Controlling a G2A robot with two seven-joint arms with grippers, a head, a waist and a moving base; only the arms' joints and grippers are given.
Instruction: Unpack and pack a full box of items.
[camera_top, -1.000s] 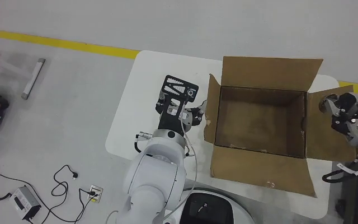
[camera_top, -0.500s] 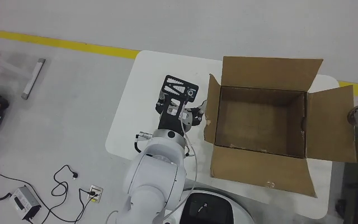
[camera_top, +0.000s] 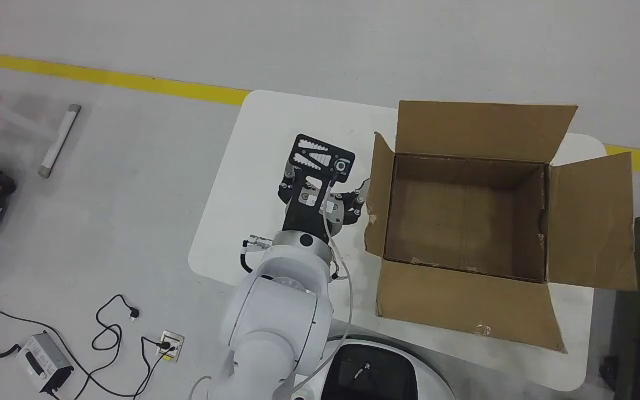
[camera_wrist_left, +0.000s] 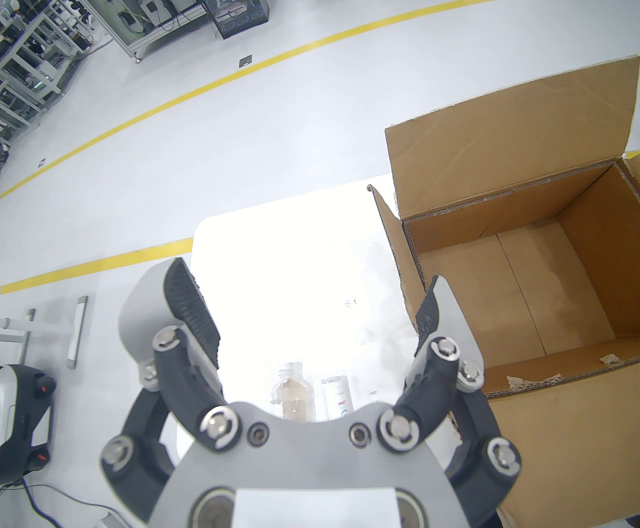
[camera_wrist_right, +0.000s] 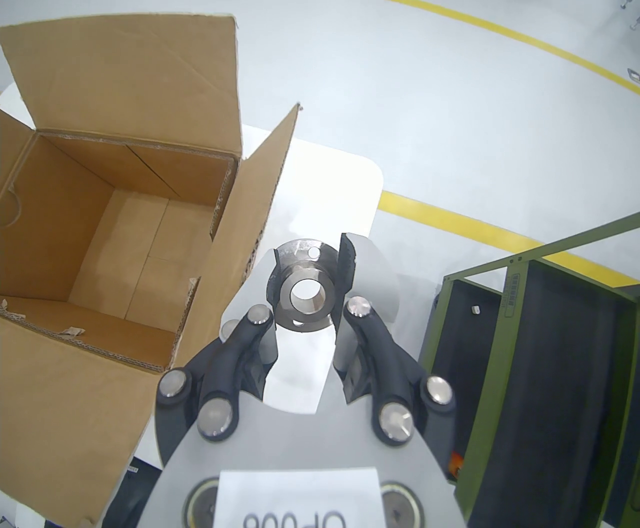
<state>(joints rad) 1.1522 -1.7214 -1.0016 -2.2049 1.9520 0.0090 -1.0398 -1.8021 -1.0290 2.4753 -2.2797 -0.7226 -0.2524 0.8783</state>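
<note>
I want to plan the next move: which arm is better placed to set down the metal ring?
Right, probably: the right pincer is shut on the ring beside the box. The left pincer is open, empty, over the table.

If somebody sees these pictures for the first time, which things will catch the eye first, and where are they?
The big open cardboard box on the white table stands out first, its flaps spread and its inside bare. Next comes the right gripper, shut on a metal flange beside one box flap. The left gripper hangs open above the table, with a small clear bottle below it.
</note>
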